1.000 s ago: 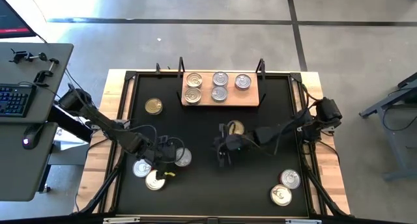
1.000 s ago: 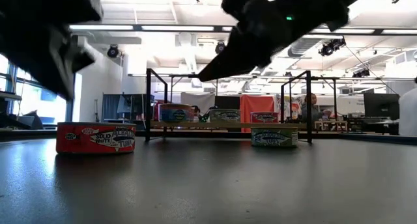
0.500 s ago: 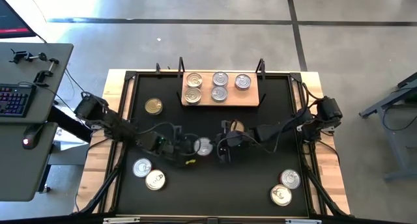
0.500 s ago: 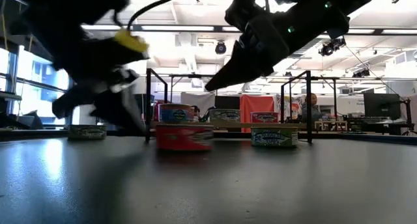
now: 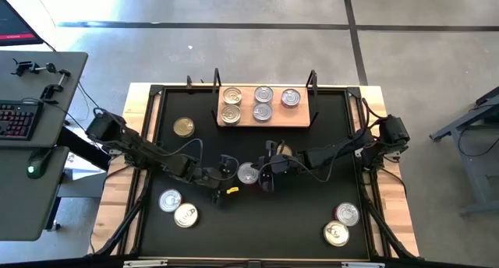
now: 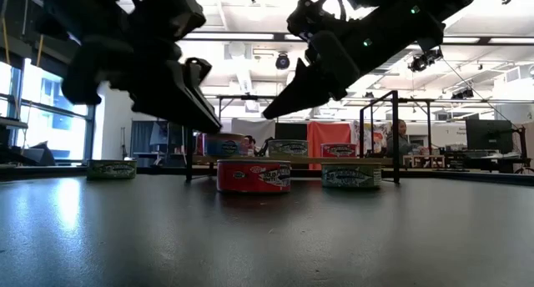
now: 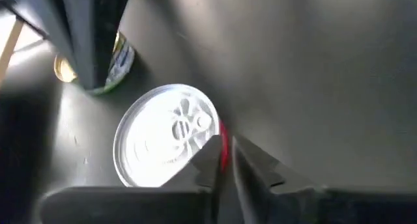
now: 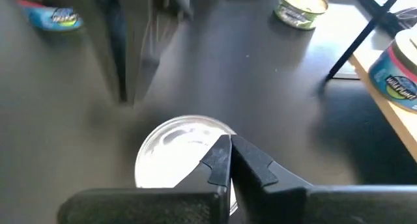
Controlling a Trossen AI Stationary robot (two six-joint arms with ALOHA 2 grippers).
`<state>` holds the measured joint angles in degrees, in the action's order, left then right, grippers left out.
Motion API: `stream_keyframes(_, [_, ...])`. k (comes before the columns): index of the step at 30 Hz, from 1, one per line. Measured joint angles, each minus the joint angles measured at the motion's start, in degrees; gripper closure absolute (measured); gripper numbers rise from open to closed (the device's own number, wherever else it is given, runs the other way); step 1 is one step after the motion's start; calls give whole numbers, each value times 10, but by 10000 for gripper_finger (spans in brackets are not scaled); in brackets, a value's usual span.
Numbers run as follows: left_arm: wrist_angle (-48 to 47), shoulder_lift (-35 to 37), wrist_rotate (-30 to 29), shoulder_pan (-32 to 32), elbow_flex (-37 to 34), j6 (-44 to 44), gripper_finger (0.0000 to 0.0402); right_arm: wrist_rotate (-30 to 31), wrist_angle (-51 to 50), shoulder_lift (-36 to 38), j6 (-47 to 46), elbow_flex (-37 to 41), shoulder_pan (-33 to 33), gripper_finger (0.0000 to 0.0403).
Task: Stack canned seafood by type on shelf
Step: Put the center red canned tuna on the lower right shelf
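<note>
A red-walled tin with a silver lid (image 5: 248,173) stands on its base at the middle of the black mat, between my two grippers; the low view shows it (image 6: 253,176) too. My left gripper (image 5: 232,175) is shut, its tips at the tin's left rim (image 7: 225,160) and raised above it in the low view (image 6: 213,120). My right gripper (image 5: 263,177) is shut over the tin's right rim (image 8: 230,155), also raised. The shelf (image 5: 265,116), a light-wood board, stands at the far side and carries several silver-lidded tins.
A gold-lidded tin (image 5: 184,127) sits far left, and another (image 5: 282,152) is half hidden under the right arm. Two tins (image 5: 170,200) (image 5: 185,215) lie near left and two (image 5: 347,213) (image 5: 336,234) near right. The shelf's black posts (image 5: 313,81) rise at its ends.
My left gripper swept toward the table's right and slightly toward the far edge, sliding the red tin along the mat from the near-left group to the middle, then rose above it. The tin stayed upright. My right gripper held nearly still.
</note>
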<state>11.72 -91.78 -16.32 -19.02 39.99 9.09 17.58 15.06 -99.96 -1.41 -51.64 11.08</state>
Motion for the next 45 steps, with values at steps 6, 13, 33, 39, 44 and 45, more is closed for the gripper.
stream_keyframes(6, [47,-54,15,32,0,70,285,-24,2,0,12,0,-2,402])
stream_keyframes(13, [59,-77,96,65,1,81,266,-67,-5,16,66,0,15,402])
stream_keyframes(33, [137,-72,112,68,-1,105,400,-27,-264,162,-59,0,137,391])
stream_keyframes(39, [148,-57,109,65,-1,73,401,-26,-204,74,-30,0,111,301])
stream_keyframes(44, [150,-48,108,65,-1,60,401,-24,-130,43,106,0,100,209])
stream_keyframes(45, [149,-46,108,65,-1,56,401,-21,-120,43,131,0,96,195])
